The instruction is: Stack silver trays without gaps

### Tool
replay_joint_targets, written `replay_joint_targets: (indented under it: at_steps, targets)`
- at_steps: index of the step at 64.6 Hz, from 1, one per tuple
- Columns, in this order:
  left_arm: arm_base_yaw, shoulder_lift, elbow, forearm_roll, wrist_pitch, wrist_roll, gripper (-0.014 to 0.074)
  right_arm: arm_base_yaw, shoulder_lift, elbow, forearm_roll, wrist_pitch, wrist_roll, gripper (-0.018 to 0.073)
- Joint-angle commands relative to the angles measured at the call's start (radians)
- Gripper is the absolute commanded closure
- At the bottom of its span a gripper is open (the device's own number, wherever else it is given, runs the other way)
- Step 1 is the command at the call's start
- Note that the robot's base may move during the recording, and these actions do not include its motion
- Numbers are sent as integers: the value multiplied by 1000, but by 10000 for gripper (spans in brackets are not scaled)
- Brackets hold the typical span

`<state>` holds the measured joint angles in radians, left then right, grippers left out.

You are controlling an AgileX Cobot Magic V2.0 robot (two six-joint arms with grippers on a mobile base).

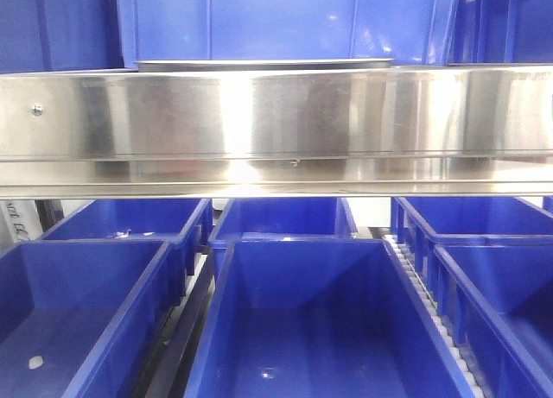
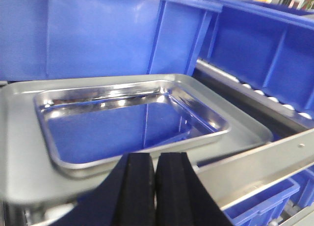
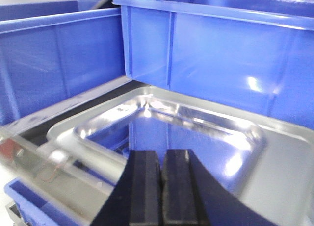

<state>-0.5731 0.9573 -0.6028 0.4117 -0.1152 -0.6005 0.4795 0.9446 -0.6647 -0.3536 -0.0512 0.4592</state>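
A steel shelf, fronted by a brushed rail (image 1: 276, 126), carries a silver tray (image 2: 142, 120) directly on it, with blue bins (image 1: 259, 22) standing just behind at the far side and more bins (image 1: 320, 320) on the rack below.

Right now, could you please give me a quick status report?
Both pincers shut, empty: left pincer, right pincer. Silver tray below each. Steel rail and blue bins nearby; nothing blocking.

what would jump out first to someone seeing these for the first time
The blue bins fill nearly every view. A long brushed-steel rail spans the front view above them. Each wrist view looks down on a shiny silver tray, with the left end effector and the right end effector pressed shut over its near rim.
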Motion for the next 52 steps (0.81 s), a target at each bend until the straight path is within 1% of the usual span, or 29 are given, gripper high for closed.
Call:
replay_joint_targets:
  at_steps: [1,11,19,28,39,52]
  targets:
    - [-2,-82,45,5,-6,3,601,-1,-76,49,-11,-15,-8,640]
    - [-2,-225,111,3,84,3,601,-1,-219,119,-11,0,-8,640]
    - [-2,-338,117,3,192,3,601,-1,-321,124,-11,74,-8,640]
    - [-2,-434,117,3,255,3,601,-1,-396,128,-11,99,-8,640]
    - [-2,-508,117,3,257,3,601,-1,-424,128,-11,82,-8,640]
    - [-2,-525,117,3,257,3,601,-1,-424,128,-11,70,-8,640]
